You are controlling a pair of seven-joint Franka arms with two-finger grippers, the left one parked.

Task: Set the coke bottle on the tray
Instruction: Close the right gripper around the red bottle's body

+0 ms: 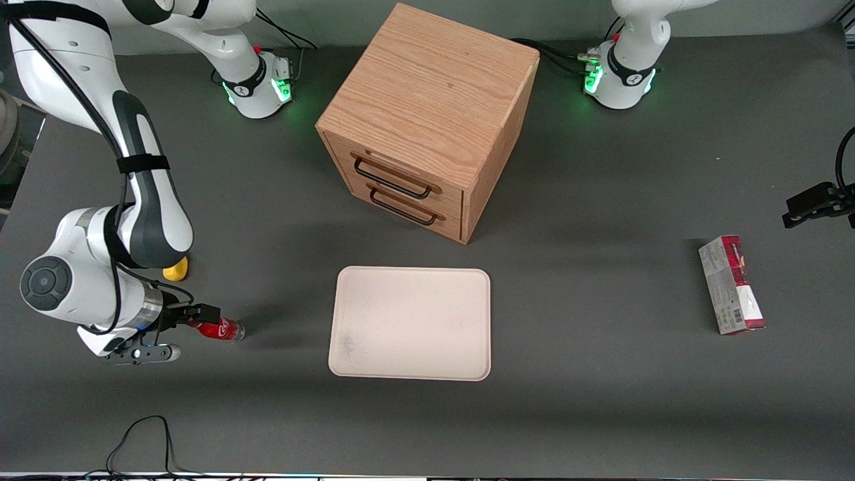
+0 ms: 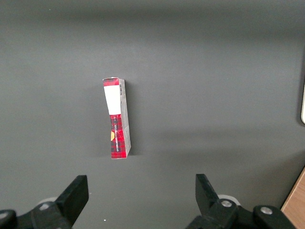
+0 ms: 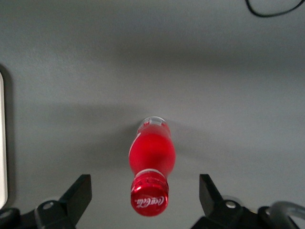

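Gripper (image 3: 145, 202) of mine hangs well up at the working arm's end of the table, fingers (image 3: 76, 195) spread wide, one on each side of the coke bottle (image 3: 151, 164) with clear gaps, nothing pinched and nothing touched as far as the wrist camera shows. Bottle stands upright on the dark grey table (image 3: 228, 71), red cap toward me, white lettering on it, clear base on the mat. In the front camera the gripper (image 1: 200, 314) sits right at the bottle (image 1: 220, 329), whose cap end reaches in between the fingertips. Yellow lump (image 1: 176, 269) lies close by, farther from the front camera than the bottle, partly covered by my arm. Tray (image 1: 411, 324), cream-beige, flat, bare, lies toward the table's middle, apart from the bottle; a strip of its rim (image 3: 2, 143) shows in the wrist camera. Wooden drawer cabinet (image 1: 427, 120) stands farther off, its two handled drawers facing the tray. Red-and-grey carton (image 1: 731, 285) lies toward the parked arm's end.
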